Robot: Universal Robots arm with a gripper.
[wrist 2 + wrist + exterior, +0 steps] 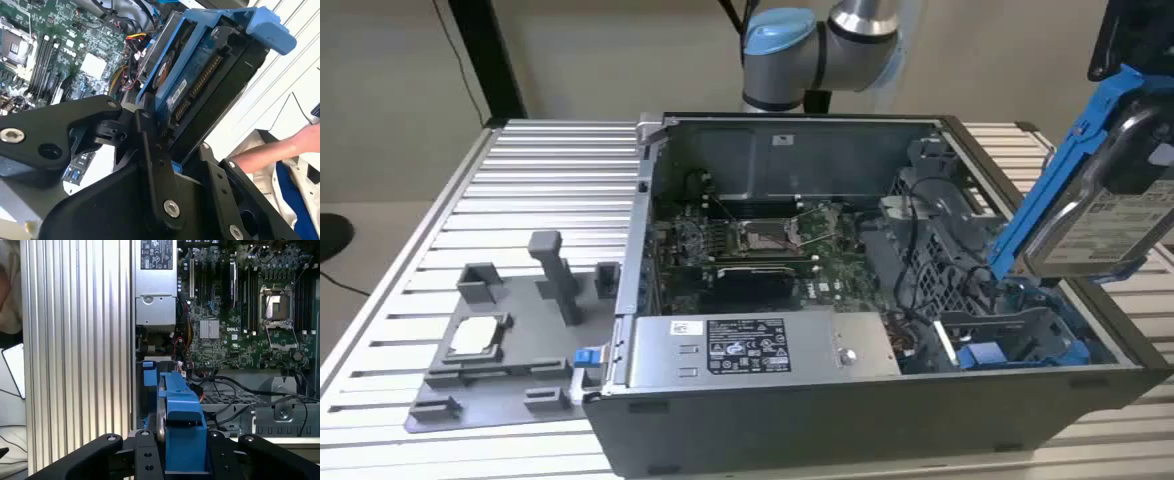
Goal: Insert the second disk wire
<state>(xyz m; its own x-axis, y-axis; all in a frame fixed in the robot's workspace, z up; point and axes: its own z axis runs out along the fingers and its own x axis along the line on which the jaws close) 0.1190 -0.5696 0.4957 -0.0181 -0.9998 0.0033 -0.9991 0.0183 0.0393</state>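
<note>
Disk wire [136, 37] inside the open computer case [854, 425]; gripper [181, 442] clamped on a blue-framed disk drive [1101, 205].

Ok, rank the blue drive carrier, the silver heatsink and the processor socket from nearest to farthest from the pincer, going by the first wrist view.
1. The blue drive carrier: clamped in the pincer itself.
2. The silver heatsink: on the motherboard, at its edge nearer the carrier.
3. The processor socket: farther across the motherboard, beyond the heatsink.
</note>
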